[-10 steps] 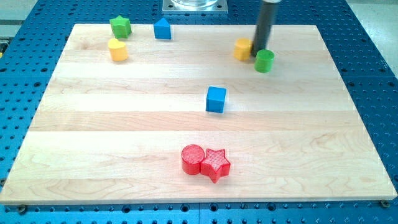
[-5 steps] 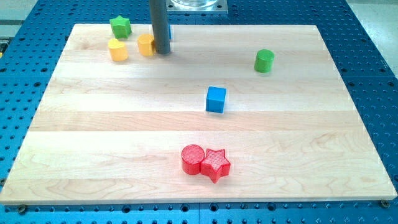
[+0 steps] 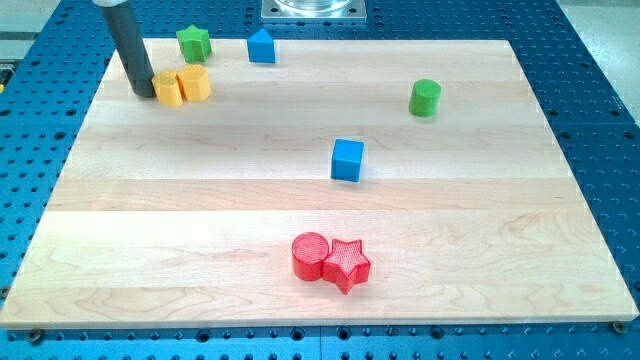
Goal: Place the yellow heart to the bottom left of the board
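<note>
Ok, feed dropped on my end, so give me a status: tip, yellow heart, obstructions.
My tip at board's top left, just left of two touching yellow blocks. Yellow heart is probably the nearer one, yellow block on its right. Nothing between them and the bottom left corner.

Heart (image 3: 167, 90) just right of tip (image 3: 143, 93)

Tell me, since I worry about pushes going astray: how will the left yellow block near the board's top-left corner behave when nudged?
It will probably slide rather than tip: the left yellow block looks squat and flat-bottomed on the smooth wooden board. Pushed rightward, it would likely shove the other yellow block touching it. My tip sits right beside its left, so an off-centre push may turn it.
</note>
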`<action>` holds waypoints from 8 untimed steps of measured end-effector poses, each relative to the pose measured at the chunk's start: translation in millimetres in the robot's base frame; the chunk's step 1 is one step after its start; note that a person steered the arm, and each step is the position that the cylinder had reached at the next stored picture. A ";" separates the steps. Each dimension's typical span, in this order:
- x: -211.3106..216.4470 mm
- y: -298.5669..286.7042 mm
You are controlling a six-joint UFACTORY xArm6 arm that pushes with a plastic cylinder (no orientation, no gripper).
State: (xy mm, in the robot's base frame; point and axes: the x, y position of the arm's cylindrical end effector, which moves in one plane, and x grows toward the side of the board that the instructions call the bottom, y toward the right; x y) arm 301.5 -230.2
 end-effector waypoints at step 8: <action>79.0 101.1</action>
State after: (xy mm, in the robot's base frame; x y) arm 380.5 -129.1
